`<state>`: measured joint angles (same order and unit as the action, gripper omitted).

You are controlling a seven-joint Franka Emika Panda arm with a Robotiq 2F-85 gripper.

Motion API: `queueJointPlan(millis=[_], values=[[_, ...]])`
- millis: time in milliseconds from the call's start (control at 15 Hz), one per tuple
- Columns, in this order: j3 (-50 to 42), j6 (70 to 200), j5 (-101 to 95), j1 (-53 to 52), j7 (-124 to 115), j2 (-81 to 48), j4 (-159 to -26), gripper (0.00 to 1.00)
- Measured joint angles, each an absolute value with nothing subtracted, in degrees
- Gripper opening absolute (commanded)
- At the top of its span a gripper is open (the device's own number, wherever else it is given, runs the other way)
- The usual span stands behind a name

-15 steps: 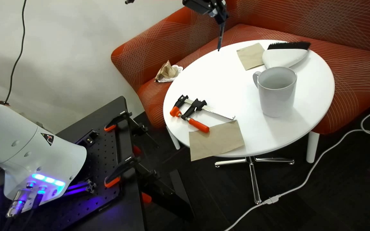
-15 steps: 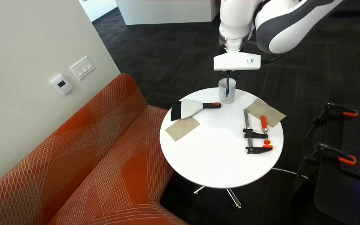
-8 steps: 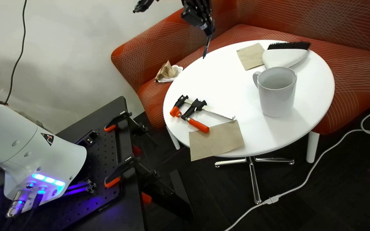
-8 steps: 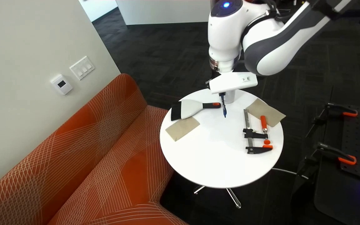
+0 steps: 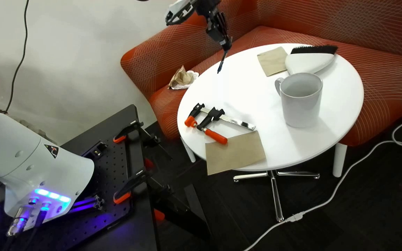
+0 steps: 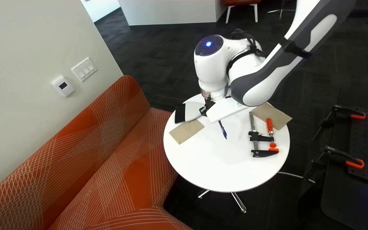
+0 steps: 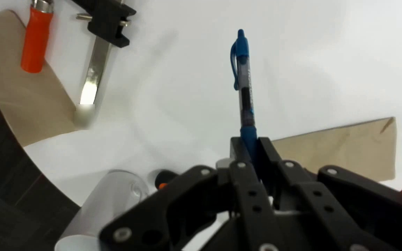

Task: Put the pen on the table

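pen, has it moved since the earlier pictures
Yes: in an exterior view the pen has shifted down and left in the picture, nearer the orange-handled clamp.

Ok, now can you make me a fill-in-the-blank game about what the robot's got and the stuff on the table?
1. The thing pinched in the gripper is a ____.
2. The table has a top coloured ____.
3. The number of flat brown papers on that top is ____.
4. The mug stands with its open end facing ____.

Missing words: pen; white; two; up.
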<state>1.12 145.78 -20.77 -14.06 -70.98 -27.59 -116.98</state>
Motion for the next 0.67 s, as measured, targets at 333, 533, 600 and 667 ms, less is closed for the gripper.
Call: queueJointPlan(millis=[333,533,600,667], values=[[1.62,141.19,-16.78,-16.38,-62.86,-33.56,-111.21,0.03],[2.43,138.47,-14.43,-16.88,-57.44,-36.37,-108.11,0.03],[2.52,137.76,-13.96,-17.14,-55.86,-37.13,-107.26,0.38],[2.56,137.29,-13.67,-17.39,-54.5,-37.8,-106.57,0.4]])
